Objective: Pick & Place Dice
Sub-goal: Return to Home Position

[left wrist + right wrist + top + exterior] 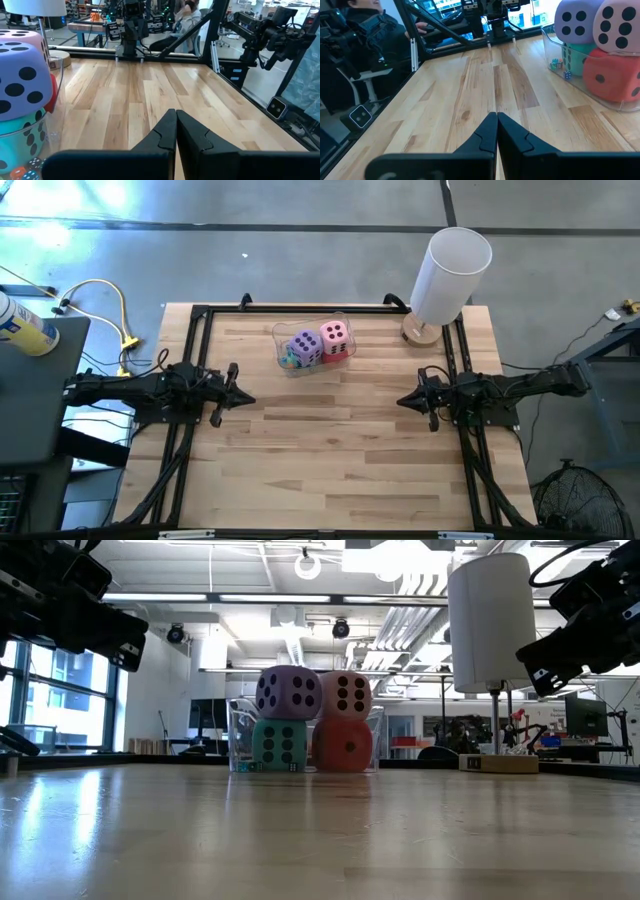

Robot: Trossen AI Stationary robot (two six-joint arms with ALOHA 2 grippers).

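Your left end effector (pixel 246 397) is pinched closed and empty, raised over the left side of the bench (pixel 330 455). Your right end effector (pixel 402 402) faces it from the right side, also closed on nothing. Between and beyond them, the clear bin (pixel 281 333) holds all four dice: purple (pixel 305 346) on teal-green (pixel 278 744), pink (pixel 335 334) on red (pixel 342 746). A tall white cylinder (pixel 450 272) stands near the bin.

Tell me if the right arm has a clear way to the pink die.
Probably yes: the pink die sits on top in the open bin, and nothing stands between it and the right pincer, though the purple die crowds one side.
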